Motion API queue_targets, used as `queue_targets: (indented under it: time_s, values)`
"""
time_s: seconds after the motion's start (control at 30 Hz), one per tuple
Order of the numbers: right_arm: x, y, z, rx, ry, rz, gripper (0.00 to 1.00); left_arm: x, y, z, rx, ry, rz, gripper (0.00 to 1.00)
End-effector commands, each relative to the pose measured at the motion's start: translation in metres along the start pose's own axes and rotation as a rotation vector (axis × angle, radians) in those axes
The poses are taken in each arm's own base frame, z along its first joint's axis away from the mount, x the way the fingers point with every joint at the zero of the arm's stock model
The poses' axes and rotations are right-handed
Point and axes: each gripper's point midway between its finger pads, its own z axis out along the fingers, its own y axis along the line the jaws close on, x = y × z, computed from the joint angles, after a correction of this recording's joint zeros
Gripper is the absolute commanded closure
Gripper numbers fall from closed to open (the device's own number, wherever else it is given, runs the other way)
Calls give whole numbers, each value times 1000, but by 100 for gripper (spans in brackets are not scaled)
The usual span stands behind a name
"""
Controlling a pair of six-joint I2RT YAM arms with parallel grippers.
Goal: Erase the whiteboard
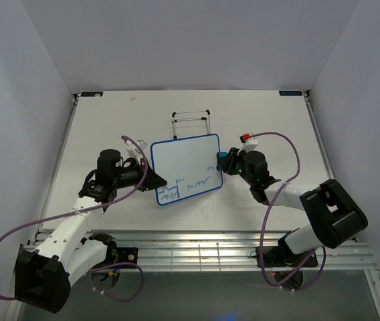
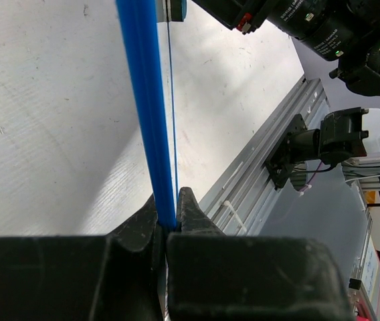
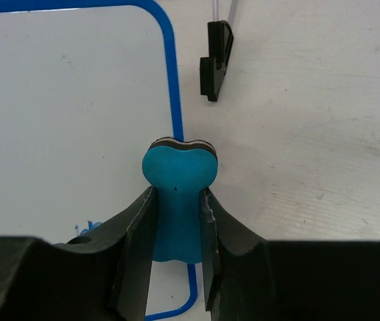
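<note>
With left claw [image 2: 168, 215], pinches blue frame of whiteboard [image 1: 184, 164], board mid-counter; with right claw [image 3: 176, 195], squeezes blue eraser [image 3: 178, 167] at board's right rim. Risks slipping off that rim, or shoving board loose, leaving scribbles [image 1: 187, 186] along its near edge.

Bright, even overhead light; you see only soft, faint shadows on the counter [image 1: 110, 127]. Left wrist view: pale sheen streaks the counter, and the near, black left tool [image 2: 170, 212] looks slightly soft.
</note>
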Motion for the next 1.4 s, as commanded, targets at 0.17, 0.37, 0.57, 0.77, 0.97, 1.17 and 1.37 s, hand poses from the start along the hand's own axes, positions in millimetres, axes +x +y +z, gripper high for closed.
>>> queue_targets:
  time_s: [0.17, 0.37, 0.57, 0.77, 0.97, 1.17, 1.37]
  values:
    - [5, 106, -19, -344, 0, -24, 92, 7, -29, -2, 154, 52, 117, 100]
    - [5, 163, -21, -421, -33, -72, 92, 10, -27, 1, 156, 68, 96, 100]
    - [25, 83, -8, -223, 19, -15, 92, 10, -25, 1, 148, 66, 90, 100]
    - [40, -6, -8, -34, 70, 62, 92, 13, -24, 4, 159, 88, 64, 100]
    - [41, -4, -7, -44, 89, 36, 92, 16, -22, 7, 161, 101, 21, 100]
    - [31, 71, -18, -225, 44, -11, 92, 21, -25, 13, 213, 140, -66, 100]
    - [21, 155, -33, -401, 6, -43, 92, 20, -26, 18, 240, 147, -120, 100]
